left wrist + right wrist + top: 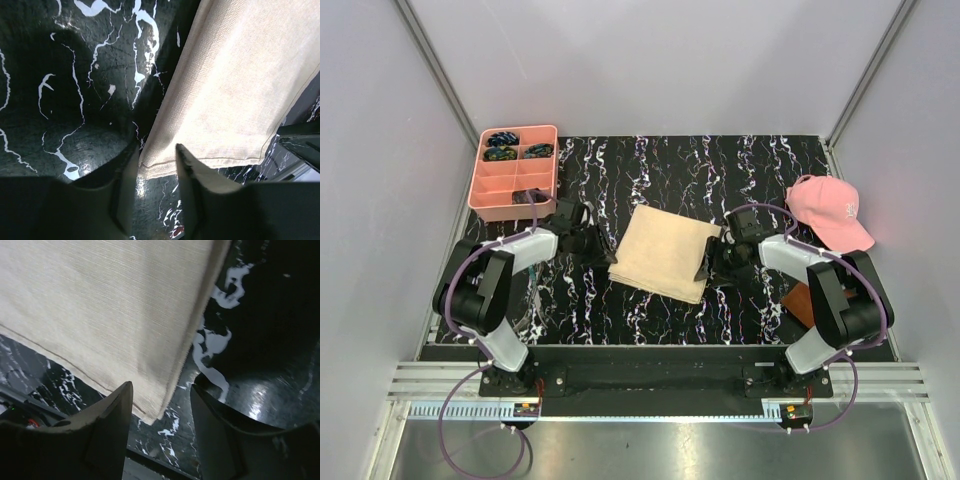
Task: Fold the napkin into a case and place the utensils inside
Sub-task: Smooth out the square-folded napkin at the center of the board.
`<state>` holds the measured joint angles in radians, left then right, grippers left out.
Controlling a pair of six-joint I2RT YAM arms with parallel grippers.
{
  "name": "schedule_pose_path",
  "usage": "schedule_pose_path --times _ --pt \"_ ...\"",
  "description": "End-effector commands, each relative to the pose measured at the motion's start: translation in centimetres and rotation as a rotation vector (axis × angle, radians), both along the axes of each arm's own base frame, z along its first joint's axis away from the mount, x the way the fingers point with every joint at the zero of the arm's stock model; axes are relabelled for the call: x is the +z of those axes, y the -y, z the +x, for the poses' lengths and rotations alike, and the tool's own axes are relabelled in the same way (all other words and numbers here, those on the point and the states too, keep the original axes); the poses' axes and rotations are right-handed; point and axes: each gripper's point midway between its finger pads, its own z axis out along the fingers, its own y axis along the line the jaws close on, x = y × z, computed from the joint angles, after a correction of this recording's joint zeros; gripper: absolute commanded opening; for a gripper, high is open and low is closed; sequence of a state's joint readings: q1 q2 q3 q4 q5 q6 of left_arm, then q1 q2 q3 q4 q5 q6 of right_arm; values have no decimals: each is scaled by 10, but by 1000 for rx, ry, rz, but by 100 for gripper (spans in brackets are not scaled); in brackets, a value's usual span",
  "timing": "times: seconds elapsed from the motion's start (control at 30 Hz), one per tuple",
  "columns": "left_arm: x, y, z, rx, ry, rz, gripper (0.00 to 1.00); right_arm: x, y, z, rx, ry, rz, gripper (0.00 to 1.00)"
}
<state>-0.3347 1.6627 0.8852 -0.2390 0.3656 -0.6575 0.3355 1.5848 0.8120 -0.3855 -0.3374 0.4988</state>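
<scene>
Left gripper (156,147) stood with its jaws part open, straddling a hemmed corner on the napkin's left side; the cloth edge lay in the gap and one finger (192,167) overlapped the fabric, yet nothing was pinched or lifted. Right gripper (161,386) was likewise open, its two fingers set either side of a corner on the cloth's right side, with that corner lying flat between them and not gripped. Beneath both arms spread the table (660,160), a black surface veined with white. At its middle, between the two grippers, lay the napkin (665,250), a beige-tan cloth resting flat and turned slightly askew to the table's edges (a stitched hem showed along its border in the wrist views). In the far left corner sat a pink tray (505,207) divided into compartments. A pink cap (825,210) rested at the far right of the table, well apart from the cloth. Near the right arm's base a brown square (800,300) showed, partly hidden by the arm. Some small dark blue-green items (503,140) occupied the tray's back compartments, too small to make out further.
</scene>
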Motion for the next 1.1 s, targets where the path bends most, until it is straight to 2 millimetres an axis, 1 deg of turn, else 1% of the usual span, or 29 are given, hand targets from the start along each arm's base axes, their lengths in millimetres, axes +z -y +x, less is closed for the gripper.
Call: schedule_pose_path --times 0.0,0.03,0.1,0.13,0.3,0.33,0.37,0.4,0.43,0.47,0.5,0.53,0.57,0.6,0.63,0.67,0.7,0.73,0.77,0.8,0.83,0.87,0.9,0.97,1.0,1.03,1.07 --pt "-3 7 -2 -13 13 -24 31 4 -18 8 14 50 113 57" --pt "-3 7 -3 -14 9 -25 28 0 -17 6 8 36 111 56" --pt "1 9 -3 -15 16 -36 25 -4 -16 4 3 28 107 56" --pt "3 10 -5 -17 15 -41 21 -4 -16 3 1 25 109 56" --pt "14 18 -11 -28 6 -94 16 -5 -14 -7 -7 15 114 56" --pt "12 18 -16 -26 -4 -97 16 -5 -12 -7 -8 23 107 56" --pt "14 19 -18 -18 -6 -109 14 -6 -12 -8 0 25 108 57" --pt "15 23 -22 -21 -3 -117 13 -5 -16 -6 15 33 127 57" --pt "6 20 -32 -12 -25 -105 13 -10 -17 -6 32 20 124 58" --pt "6 20 -35 8 -27 -112 12 -6 -21 2 41 30 136 58" --pt "6 22 -35 15 -14 -129 11 -8 -21 5 40 23 129 58" --pt "-2 19 -45 24 -35 -131 11 -12 -19 8 36 13 102 58" --pt "1 21 -47 36 -33 -154 11 -9 -15 9 24 -3 73 58" --pt "3 22 -47 38 -22 -171 11 -6 -8 14 4 17 24 62" --pt "2 22 -50 39 -29 -178 11 -4 -2 14 -3 23 -8 66" --pt "5 23 -51 42 -26 -188 11 -5 7 6 -13 -12 -58 70" --pt "6 24 -52 41 -24 -189 12 0 20 7 -42 12 -121 75" --pt "8 24 -53 40 -22 -192 13 2 26 3 -59 6 -146 77" --pt "11 25 -52 38 -13 -197 13 0 33 -10 -70 -26 -176 78" --pt "12 25 -53 38 -14 -200 14 9 38 -11 -90 0 -184 78" --pt "13 26 -53 37 -13 -202 16 10 38 -16 -122 -16 -178 79" --pt "14 26 -54 37 -11 -205 17 8 39 -27 -125 -39 -171 79" --pt "14 27 -54 37 -11 -203 17 15 33 -31 -124 -35 -125 76" --pt "15 27 -55 35 -10 -203 18 16 26 -39 -143 -52 -88 67" --pt "15 28 -56 30 -10 -205 18 21 18 -41 -126 -42 -58 64" --pt "15 28 -56 30 -8 -203 18 21 16 -41 -136 -40 -52 61" --pt "14 28 -56 30 -8 -200 18 20 15 -39 -146 -33 -52 56"
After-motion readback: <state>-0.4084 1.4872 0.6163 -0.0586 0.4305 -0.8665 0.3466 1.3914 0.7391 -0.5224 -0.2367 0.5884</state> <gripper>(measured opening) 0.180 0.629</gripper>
